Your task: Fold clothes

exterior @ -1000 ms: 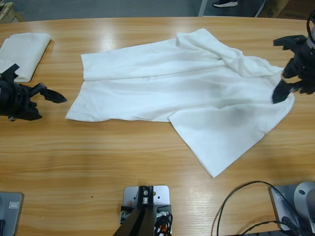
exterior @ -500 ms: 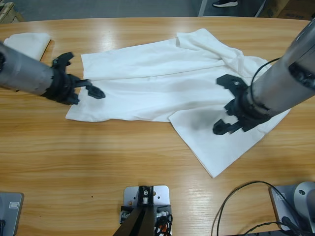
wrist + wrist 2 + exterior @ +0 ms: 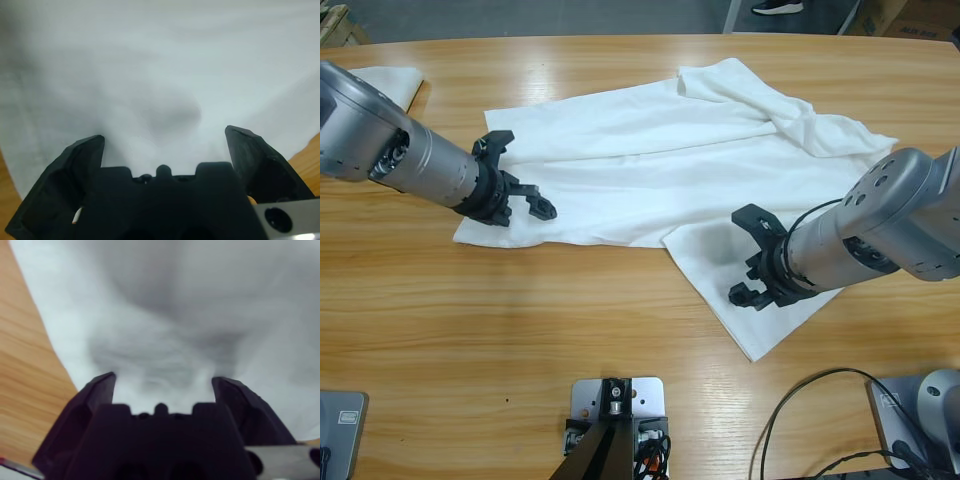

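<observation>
A large white T-shirt (image 3: 650, 165) lies crumpled and spread across the middle of the table, with one flap reaching toward the front edge. My left gripper (image 3: 527, 176) stands open over the shirt's left end, nothing between its jaws. In the left wrist view the left gripper (image 3: 165, 137) points at the white fabric (image 3: 160, 65) close below it. My right gripper (image 3: 741, 256) is open above the shirt's front flap, near that flap's left edge. The right wrist view shows the right gripper (image 3: 164, 380) over shadowed cloth (image 3: 200, 300), with bare wood (image 3: 25, 365) to the left.
A second white cloth (image 3: 382, 78), folded, lies at the table's far left, partly behind my left arm. A black cable (image 3: 800, 400) loops at the front right. Bare wooden tabletop (image 3: 570, 310) runs along the front of the shirt.
Both arms have reached further in over the shirt. The left gripper moved right onto the shirt's left end; the right gripper moved left and toward the front flap's edge.
</observation>
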Controlling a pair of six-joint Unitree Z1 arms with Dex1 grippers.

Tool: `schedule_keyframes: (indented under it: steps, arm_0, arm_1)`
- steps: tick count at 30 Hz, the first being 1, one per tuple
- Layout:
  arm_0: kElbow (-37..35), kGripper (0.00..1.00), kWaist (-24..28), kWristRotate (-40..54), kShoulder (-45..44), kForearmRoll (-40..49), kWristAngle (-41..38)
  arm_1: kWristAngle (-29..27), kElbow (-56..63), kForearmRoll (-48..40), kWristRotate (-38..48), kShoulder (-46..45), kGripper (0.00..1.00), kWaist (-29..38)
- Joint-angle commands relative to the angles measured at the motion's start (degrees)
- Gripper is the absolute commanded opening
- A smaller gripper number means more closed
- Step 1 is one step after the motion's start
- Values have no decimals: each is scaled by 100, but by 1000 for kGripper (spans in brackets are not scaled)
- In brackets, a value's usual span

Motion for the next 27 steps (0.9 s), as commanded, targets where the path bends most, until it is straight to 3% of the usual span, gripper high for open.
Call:
schedule_keyframes:
  steps: [1,9,14,16,20,25,27]
  arm_0:
    - [545,950,-170,-168,183,-110,141]
    - [1447,950,-178,-271,-387,-349,236]
    - [2027,950,-208,-354,-763,-374,293]
    - [2118,950,-214,-400,-903,-383,301]
    - [2111,950,-214,-444,-1193,-365,310]
    - [2013,949,-214,-823,-2304,317,293]
    - [1884,945,-147,-1164,-2724,415,289]
  arm_1:
    - [191,315,705,1149,899,943,363]
    - [495,188,1886,1713,1367,994,455]
    - [1518,-437,3134,998,1594,1000,504]
    - [1528,-771,3832,759,1541,1000,504]
    - [657,-1404,4976,685,1237,1000,504]
    - [-20,-2172,5076,469,-853,1000,423]
    - [-85,-2619,5090,5,-1084,998,-6]
